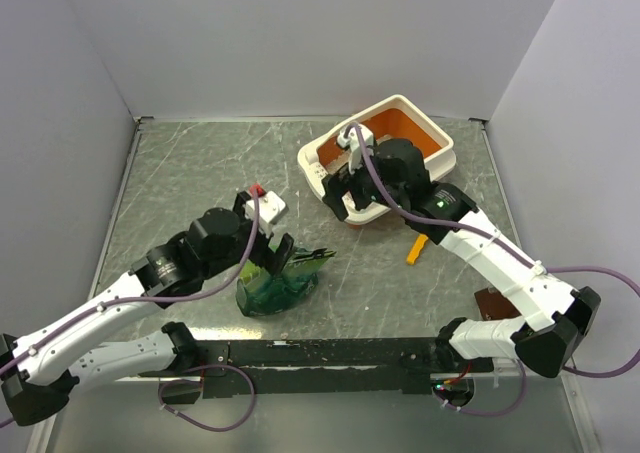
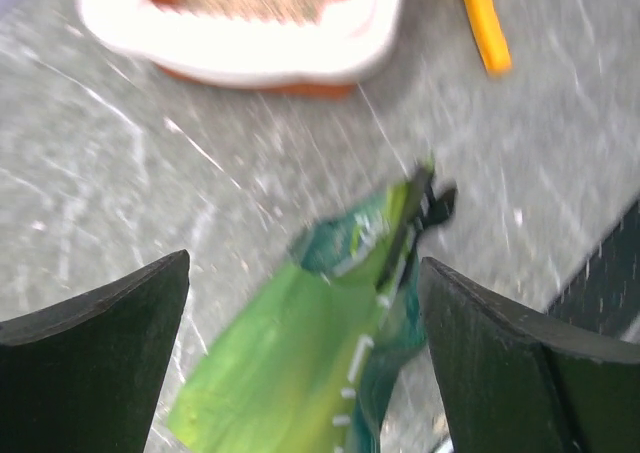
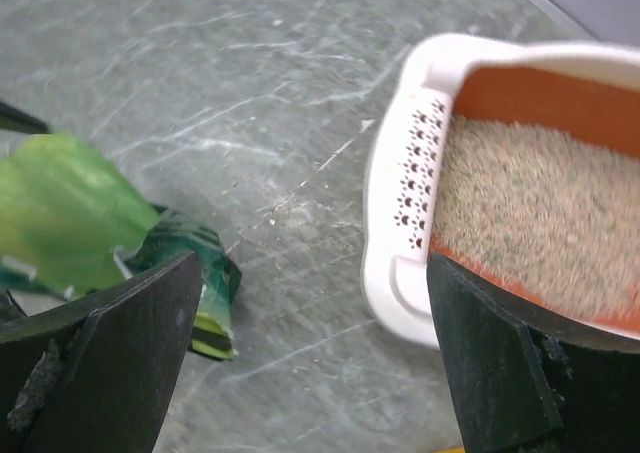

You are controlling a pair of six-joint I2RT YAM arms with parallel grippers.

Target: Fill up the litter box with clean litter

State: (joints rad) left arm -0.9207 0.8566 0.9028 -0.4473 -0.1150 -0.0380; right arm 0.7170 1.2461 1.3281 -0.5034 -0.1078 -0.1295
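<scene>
We find the left gripper spread wide over a crinkled green plastic bag, blurred, left of the cream-white rectangular plastic litter box. The right gripper, wide and empty, hangs beside the box's paw-print slotted rim. Fine beige grainy clean litter covers its orange inside; its right end is cut off.

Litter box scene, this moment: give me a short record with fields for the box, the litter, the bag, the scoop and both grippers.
litter box: upright on the table, far right; slotted strip on one rim
clean litter: beige layer inside the box, orange walls showing above it
green bag: crumpled, lying on the table left of the box
scoop: orange, on the table beside the box, outside it
left gripper: open, over the green bag, not gripping it
right gripper: open, empty, near the box's rim
</scene>
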